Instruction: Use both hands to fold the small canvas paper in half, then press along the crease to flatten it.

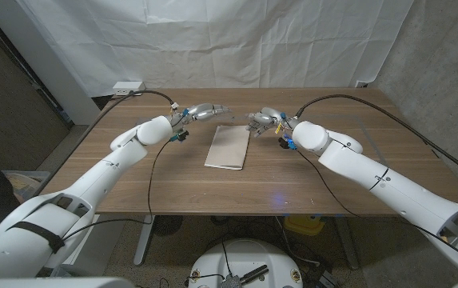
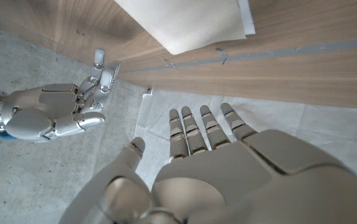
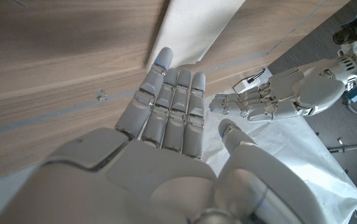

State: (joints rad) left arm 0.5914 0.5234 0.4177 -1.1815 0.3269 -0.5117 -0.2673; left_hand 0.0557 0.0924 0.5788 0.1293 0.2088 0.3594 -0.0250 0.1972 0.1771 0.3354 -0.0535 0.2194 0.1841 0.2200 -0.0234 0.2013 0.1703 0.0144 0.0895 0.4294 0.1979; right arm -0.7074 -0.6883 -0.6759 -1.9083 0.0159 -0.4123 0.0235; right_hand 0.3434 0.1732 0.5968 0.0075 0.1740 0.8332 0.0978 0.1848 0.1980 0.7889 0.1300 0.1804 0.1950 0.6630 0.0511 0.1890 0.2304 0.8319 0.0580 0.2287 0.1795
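The small canvas paper (image 1: 229, 146) lies on the wooden table (image 1: 316, 180) as a narrow pale rectangle. In the left wrist view the paper (image 2: 190, 22) shows two layers, one edge peeking past the other. My left hand (image 1: 205, 112) hovers just past the paper's far left corner, fingers stretched out and holding nothing (image 2: 209, 162). My right hand (image 1: 264, 120) is opposite it at the far right corner, fingers partly bent, also holding nothing (image 3: 166, 124). Each wrist view catches the other hand: the right hand (image 2: 53, 112) and the left hand (image 3: 284, 93). Neither hand touches the paper.
A white box (image 1: 129, 86) with a cable sits at the table's back left corner. Black cables run along both arms. A white cloth backdrop (image 1: 236, 40) hangs behind the table. Bare wood surrounds the paper.
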